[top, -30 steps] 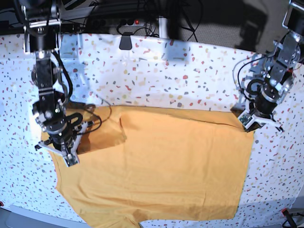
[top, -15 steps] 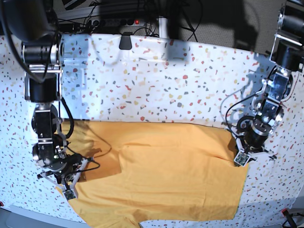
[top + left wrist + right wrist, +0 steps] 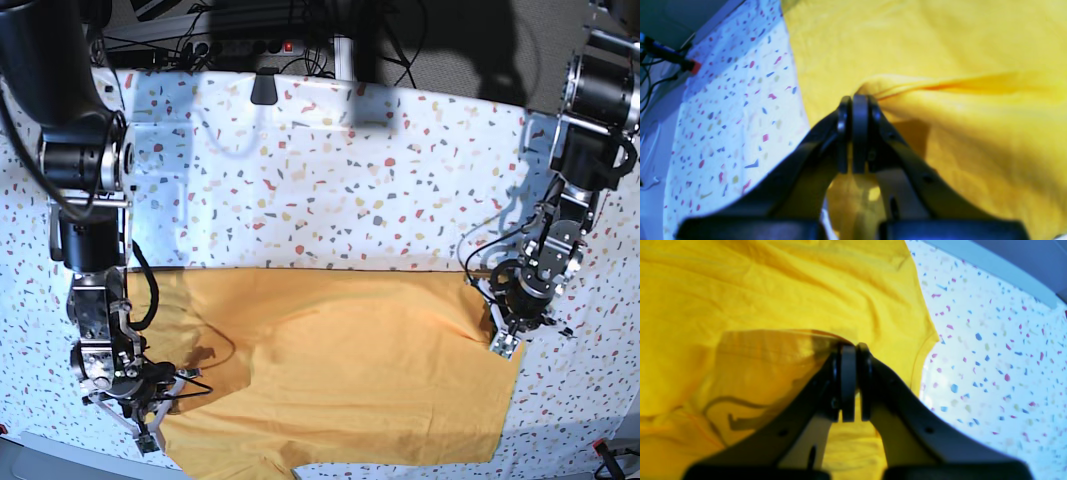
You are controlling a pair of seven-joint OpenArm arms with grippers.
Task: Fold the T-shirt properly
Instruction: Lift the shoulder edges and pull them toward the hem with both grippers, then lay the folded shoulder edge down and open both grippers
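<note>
Mustard-yellow cotton fills the lower half of the speckled table: the T-shirt lies broad and mostly flat, its far edge now a straight folded line across the middle of the table, where a second ago that edge sat farther back. Both arms have drawn it toward the near side, so a top layer is being carried over the rest, which I judge to be the first lengthwise fold, nearly at the end of its travel. The right gripper is pinched tight on a doubled edge of fabric near the sleeve, with a thin dark shadow falling across the cloth beside it. The left gripper is likewise clamped on a gathered ridge at the opposite side, cloth pulled taut from its tips. The fold needs both corners lowered evenly, or the layer will skew.
</note>
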